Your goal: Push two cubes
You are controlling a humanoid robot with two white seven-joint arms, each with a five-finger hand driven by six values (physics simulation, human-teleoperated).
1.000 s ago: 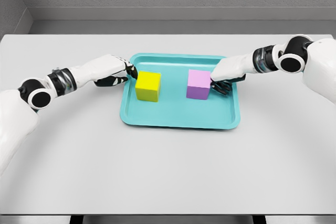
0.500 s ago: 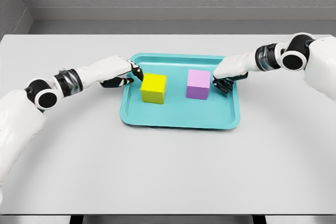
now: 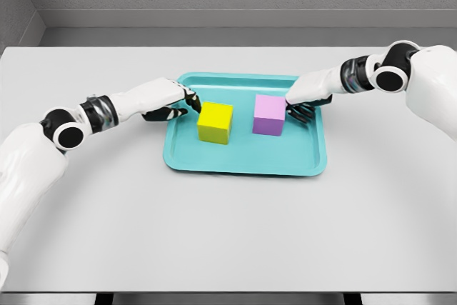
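Head view shows a teal tray [image 3: 243, 166] lying on a pale grey table [image 3: 228, 233], with two cubes on the tray's floor, less than a cube's width apart from each other. To the left of centre sits the yellow cube [image 3: 215, 122]; right of centre is the pink cube [image 3: 270, 114]. Reaching in over the tray's left rim, the left hand [image 3: 173, 99] has its dark fingertips [image 3: 193, 103] at the yellow cube's upper left edge, apparently touching it. Its fingers are loosely curled and hold nothing. On the other side, the right hand [image 3: 308, 98] comes in over the right rim, fingers bent downward beside the pink cube's right face, also holding nothing (whether they actually touch the cube is hard to tell from this angle). The step in hand looks like an inward push, each hand driving its cube toward the tray's middle. To do it well, contact should sit low and near the centre of each pushed face; the left fingertips appear close to a corner, which could turn the yellow cube rather than slide it straight. Both pushes should run level with the tray floor and slowly, so neither cube tips. The wrists should clear the raised rim, since catching it could drag the whole tray across the table.
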